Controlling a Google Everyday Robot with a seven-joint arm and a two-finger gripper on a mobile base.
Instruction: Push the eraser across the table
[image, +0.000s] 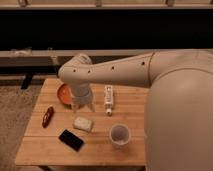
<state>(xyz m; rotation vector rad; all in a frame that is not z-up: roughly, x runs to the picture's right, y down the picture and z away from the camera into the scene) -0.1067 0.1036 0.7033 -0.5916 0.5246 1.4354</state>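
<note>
The eraser (71, 140) is a flat black slab lying at an angle near the front left of the wooden table (50, 152). My white arm reaches in from the right over the middle of the table. My gripper (82, 106) hangs below the wrist, just behind the pale cream block (83, 123) and well behind the eraser, not touching it.
A slim red object (48, 116) lies at the left edge. An orange bowl (63, 94) sits behind the gripper, partly hidden by the arm. A white tube (108, 99) lies in the middle. A clear cup (120, 135) stands front right. Carpet lies left of the table.
</note>
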